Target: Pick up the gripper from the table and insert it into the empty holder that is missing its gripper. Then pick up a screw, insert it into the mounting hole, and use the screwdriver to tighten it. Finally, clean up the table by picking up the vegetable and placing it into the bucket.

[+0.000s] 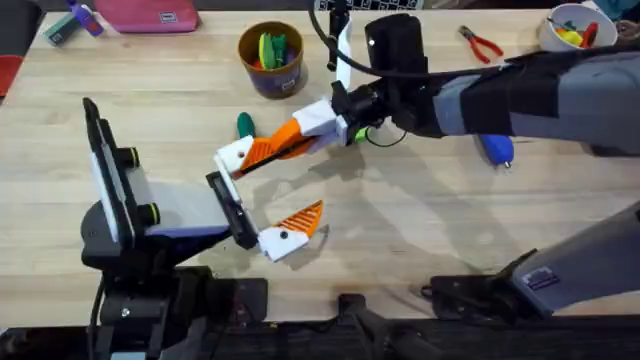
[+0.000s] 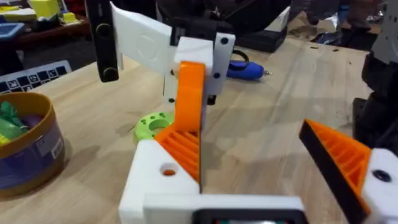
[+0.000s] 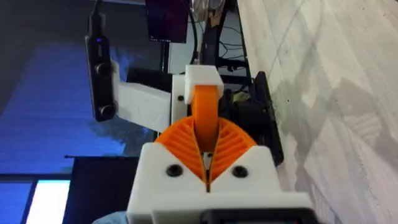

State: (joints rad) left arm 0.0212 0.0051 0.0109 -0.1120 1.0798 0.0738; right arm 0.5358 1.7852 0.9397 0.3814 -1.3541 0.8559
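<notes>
One right claw (image 1: pixel 283 147), one bucket (image 1: pixel 271 58), one screwdriver (image 1: pixel 497 149)

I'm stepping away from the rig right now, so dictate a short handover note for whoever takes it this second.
Left gripper: open wide, presenting the holder.
Right gripper: shut on the gripper, pressing it against the holder; whether it is fully seated cannot be told.
Screwdriver: lying on the table, untouched.
Vegetable: on the table beside the bucket, not yet in it.
Left: finish the insertion, place and tighten a screw, bin the vegetable.
</notes>
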